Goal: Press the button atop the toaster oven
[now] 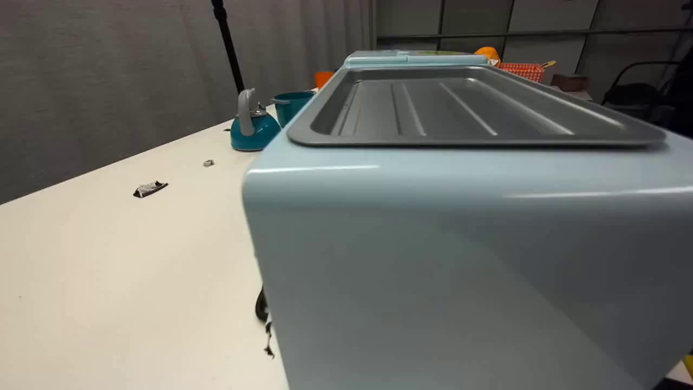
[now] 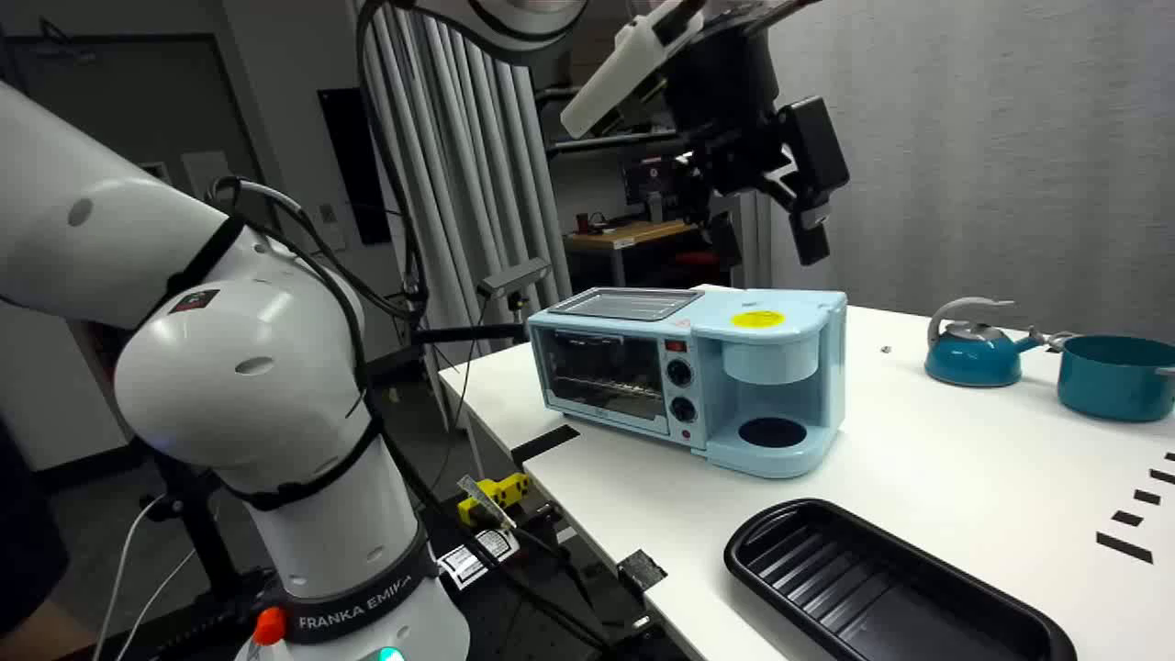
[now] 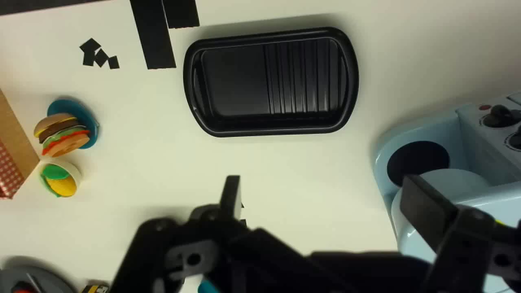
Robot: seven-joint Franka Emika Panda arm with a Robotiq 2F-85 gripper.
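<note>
The pale light-blue toaster oven [image 1: 460, 260] fills much of an exterior view, its grey ribbed tray top [image 1: 433, 108] facing up. In an exterior view the whole toaster oven [image 2: 707, 395] stands upright on the white table, with a glass door, dark knobs and a round yellow sticker [image 2: 758, 319] on top of its cup-bay end. A button on top cannot be clearly made out. My gripper [image 2: 769, 242] is open and empty, in the air beside that end. In the wrist view one finger of the gripper [image 3: 323, 183] overlaps the toaster oven [image 3: 488, 142] at the right edge.
A black ribbed pan [image 2: 881, 588] lies in front of the oven, also in the wrist view [image 3: 268, 85]. A teal kettle [image 2: 973, 356] and teal pot [image 2: 1115, 381] stand beyond it. A toy burger [image 3: 63, 134] and a food cup [image 3: 61, 179] lie farther along the table.
</note>
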